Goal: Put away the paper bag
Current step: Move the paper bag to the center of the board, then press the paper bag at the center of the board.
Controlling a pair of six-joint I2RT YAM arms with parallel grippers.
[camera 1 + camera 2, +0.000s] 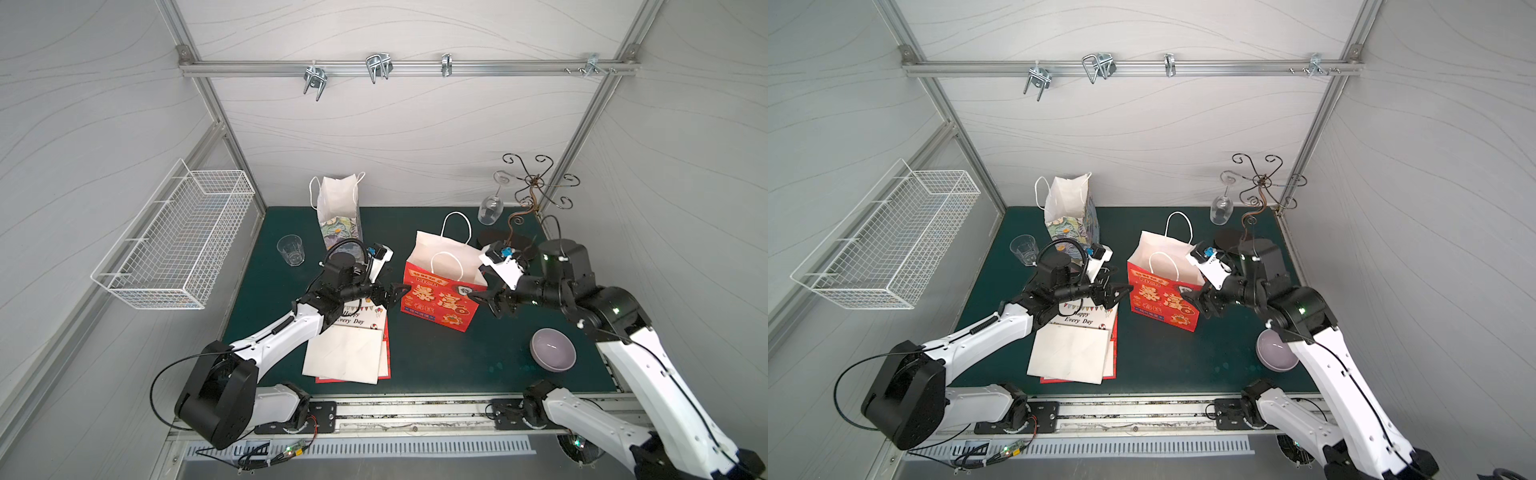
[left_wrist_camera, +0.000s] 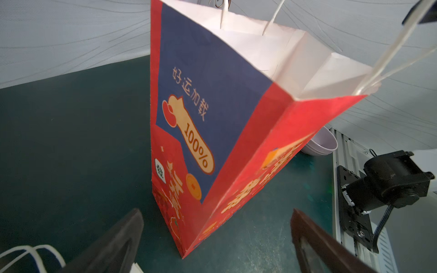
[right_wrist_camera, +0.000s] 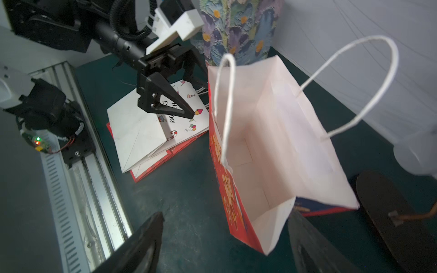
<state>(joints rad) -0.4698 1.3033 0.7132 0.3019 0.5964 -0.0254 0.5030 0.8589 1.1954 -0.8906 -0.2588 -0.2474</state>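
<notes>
Left gripper (image 1: 397, 295) and right gripper (image 1: 484, 301) flank the standing red bag (image 1: 440, 301) — jaws wide, holding nothing (folded bags (image 1: 345, 353) lie nearby) — flattening likely comes next, needing both sides pressed inward.

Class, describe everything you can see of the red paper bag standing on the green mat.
The red paper bag stands upright, open on the green mat, empty, white inside. Gold characters mark its front; one side panel is blue, reading 100%. Two white cord handles rise from its rim. The left gripper and right gripper, both open, flank it; contact unclear.
</notes>
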